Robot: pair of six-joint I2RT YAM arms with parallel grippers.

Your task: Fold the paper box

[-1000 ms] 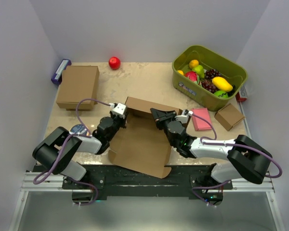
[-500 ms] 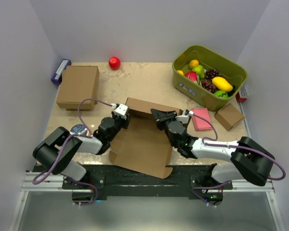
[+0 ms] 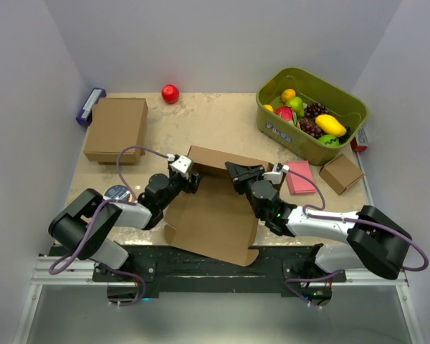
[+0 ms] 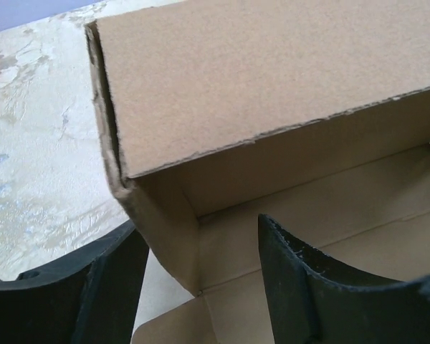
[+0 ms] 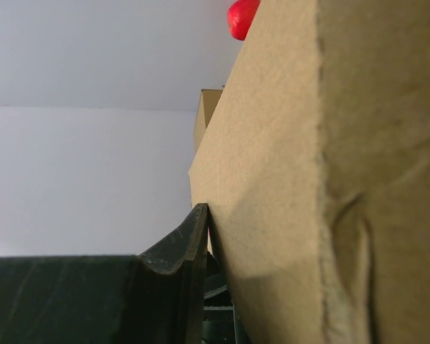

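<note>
Left end effector (image 3: 191, 179) has just spread, freeing the left corner of the plain brown corrugated paper box (image 3: 211, 218) on the near-middle desk (image 3: 201, 122); right end effector (image 3: 236, 172) keeps pinching its upright far wall.

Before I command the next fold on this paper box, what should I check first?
1. Left gripper open, its fingers straddling the paper box's left wall: ok.
2. Right gripper clamped on the back wall: ok.
3. Back wall raised off the table: ok.
4. Left corner locked together: cannot tell.
5. Near panel lying flat: ok.
</note>
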